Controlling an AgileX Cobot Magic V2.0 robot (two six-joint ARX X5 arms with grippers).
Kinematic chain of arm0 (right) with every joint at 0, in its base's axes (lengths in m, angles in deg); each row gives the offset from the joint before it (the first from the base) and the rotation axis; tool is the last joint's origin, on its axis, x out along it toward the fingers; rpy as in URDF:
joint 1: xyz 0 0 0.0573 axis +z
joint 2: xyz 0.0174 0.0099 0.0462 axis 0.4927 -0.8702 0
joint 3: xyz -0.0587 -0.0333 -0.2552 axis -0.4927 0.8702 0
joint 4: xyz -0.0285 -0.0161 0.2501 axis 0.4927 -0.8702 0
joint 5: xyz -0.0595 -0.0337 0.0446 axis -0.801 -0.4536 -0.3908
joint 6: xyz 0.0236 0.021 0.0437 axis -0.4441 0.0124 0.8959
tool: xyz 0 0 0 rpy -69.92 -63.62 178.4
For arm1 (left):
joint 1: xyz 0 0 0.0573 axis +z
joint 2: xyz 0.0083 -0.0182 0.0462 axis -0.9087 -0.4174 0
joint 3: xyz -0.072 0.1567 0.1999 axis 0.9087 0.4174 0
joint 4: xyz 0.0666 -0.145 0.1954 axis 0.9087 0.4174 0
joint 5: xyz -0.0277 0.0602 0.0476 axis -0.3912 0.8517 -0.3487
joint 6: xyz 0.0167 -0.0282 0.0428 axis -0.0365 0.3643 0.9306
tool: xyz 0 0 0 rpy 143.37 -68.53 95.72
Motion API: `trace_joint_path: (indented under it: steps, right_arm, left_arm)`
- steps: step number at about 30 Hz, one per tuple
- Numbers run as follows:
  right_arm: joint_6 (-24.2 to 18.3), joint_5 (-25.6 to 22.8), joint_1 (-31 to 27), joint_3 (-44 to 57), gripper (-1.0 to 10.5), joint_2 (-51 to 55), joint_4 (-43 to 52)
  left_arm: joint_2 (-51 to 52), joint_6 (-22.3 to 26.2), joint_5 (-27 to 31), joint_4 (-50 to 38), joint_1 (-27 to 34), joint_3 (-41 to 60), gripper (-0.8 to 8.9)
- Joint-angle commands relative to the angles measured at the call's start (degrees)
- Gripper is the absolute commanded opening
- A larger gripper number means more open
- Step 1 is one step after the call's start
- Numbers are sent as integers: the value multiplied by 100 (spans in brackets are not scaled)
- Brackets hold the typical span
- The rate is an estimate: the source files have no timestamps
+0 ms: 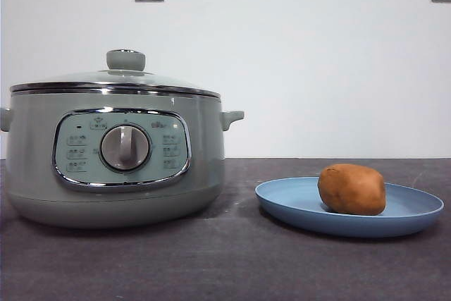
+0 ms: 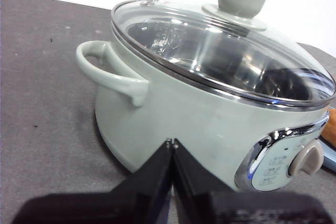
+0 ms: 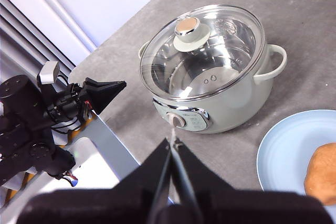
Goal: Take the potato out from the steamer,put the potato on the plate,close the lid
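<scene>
Orange-brown oval potato (image 1: 351,189) lies on the shallow light-blue plate (image 1: 412,218) — beside the sage-green steamer (image 1: 42,153), apparently seated glass lid (image 1: 125,75) on. Left gripper (image 2: 171,142) and right gripper (image 3: 173,141) — closed, empty, above the grey desk (image 1: 232,266).

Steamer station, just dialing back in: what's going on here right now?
Nothing is being handled at the moment. The potato lies on the plate, which sits beside the steamer on the table. The lid is seated on the steamer's rim, and through the glass the pot looks empty. The left hand is shut and holds nothing, hanging close to the steamer's side. The right hand is also shut and empty, up above the table. The task looks finished.
</scene>
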Motion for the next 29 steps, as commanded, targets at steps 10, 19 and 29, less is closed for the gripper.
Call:
trace_joint_path:
  steps: [10,19,29]
  right_arm:
    - [-33,-13,7,9,1,4,26]
    - [-31,-13,7,9,1,4,26]
    - [-573,-468,2,9,1,11,-140]
  left_arm:
    - [17,-9,9,-22,20,79,-3]
    - [17,-9,9,-22,20,79,-3]
    - [17,-9,9,-22,20,79,-3]
